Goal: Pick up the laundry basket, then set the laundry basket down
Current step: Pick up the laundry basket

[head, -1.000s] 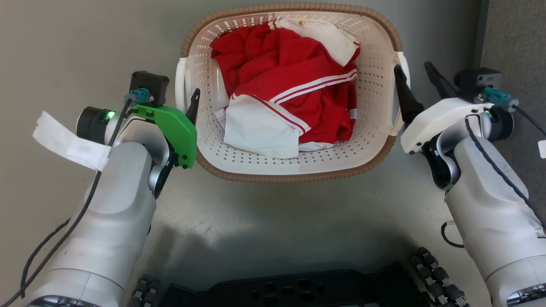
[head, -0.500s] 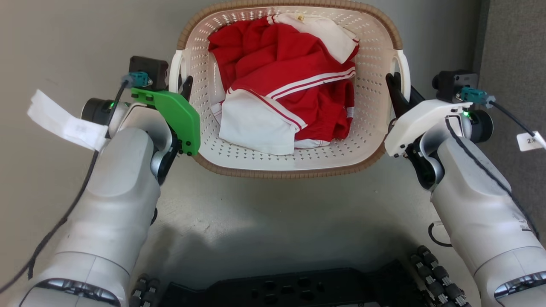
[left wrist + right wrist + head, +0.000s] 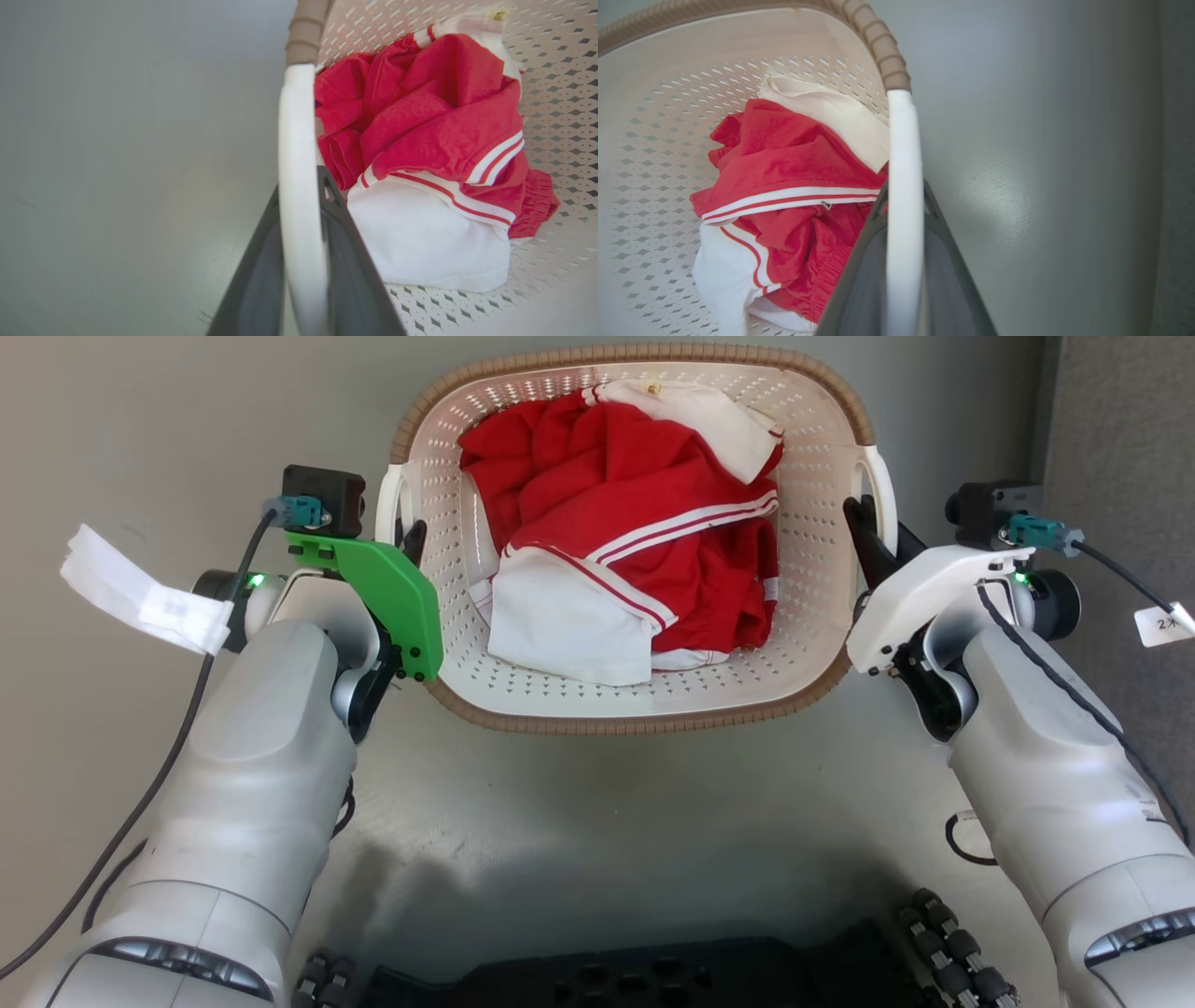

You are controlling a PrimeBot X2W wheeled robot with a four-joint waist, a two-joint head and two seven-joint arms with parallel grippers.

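The laundry basket (image 3: 635, 717) is cream-white and perforated with a brown woven rim, and sits at the top middle of the head view with red and white clothes (image 3: 635, 523) inside. My left gripper (image 3: 403, 537) is shut on the basket's white left handle (image 3: 299, 140), one dark finger on each side of it. My right gripper (image 3: 873, 537) is shut the same way on the white right handle (image 3: 903, 149). I cannot tell whether the basket's bottom touches the floor.
Grey floor (image 3: 607, 821) lies all around the basket. A darker carpeted strip (image 3: 1120, 420) runs along the right edge. My dark wheeled base (image 3: 653, 980) is at the bottom. A white paper tag (image 3: 140, 602) hangs off the left wrist.
One second ago both grippers stood open at the handles. They have moved in and shut on the handles. The head view has shifted slightly since.
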